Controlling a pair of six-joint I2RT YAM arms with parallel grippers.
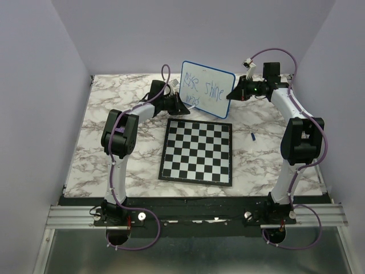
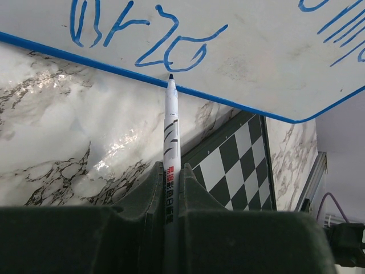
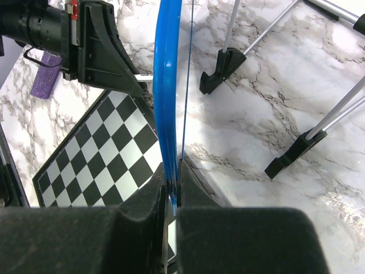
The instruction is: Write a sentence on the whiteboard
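Note:
The whiteboard point(image 1: 208, 89), white with a thin blue rim, stands tilted up at the back of the table. The blue handwritten sentence point(image 1: 202, 87) fills two lines on it. My right gripper point(image 1: 232, 93) is shut on the board's right edge. In the right wrist view the blue rim point(image 3: 167, 85) runs edge-on into the right gripper point(image 3: 174, 171). My left gripper point(image 2: 171, 171) is shut on a white marker point(image 2: 171, 131). The marker's tip rests on the whiteboard point(image 2: 256, 51), just inside its lower rim and under the last blue strokes point(image 2: 171, 48).
A black-and-white chessboard point(image 1: 197, 151) lies flat in front of the whiteboard. A small blue cap point(image 1: 252, 136) lies on the marble table to the chessboard's right. The board's black feet point(image 3: 225, 63) stand on thin metal legs behind it.

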